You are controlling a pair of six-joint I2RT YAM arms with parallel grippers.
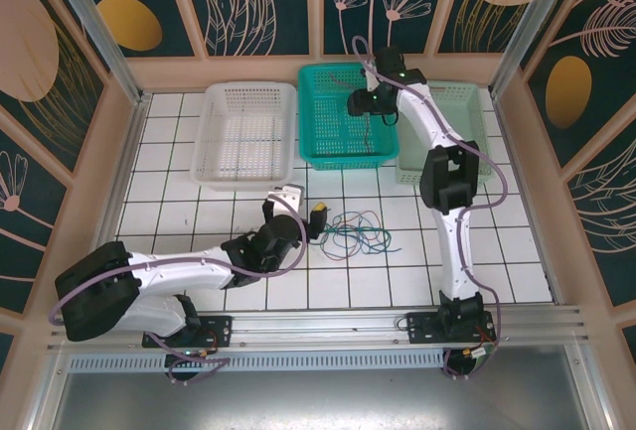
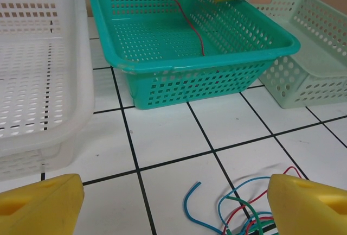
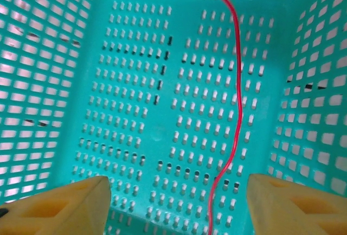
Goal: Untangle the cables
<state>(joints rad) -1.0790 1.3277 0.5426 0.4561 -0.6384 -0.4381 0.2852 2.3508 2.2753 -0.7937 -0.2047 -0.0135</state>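
Note:
A loose tangle of thin blue, green and red cables lies on the white tiled table, just right of my left gripper. In the left wrist view the tangle sits by the right yellow finger, and the left gripper is open with nothing between its fingers. One red cable runs along the floor of the teal basket. My right gripper hovers above it inside the basket with its jaws part open, not touching the cable. The red cable also shows in the left wrist view.
Three baskets stand in a row at the back: white, teal and pale green. Wooden walls enclose the table. Bare tiles lie between the baskets and the tangle.

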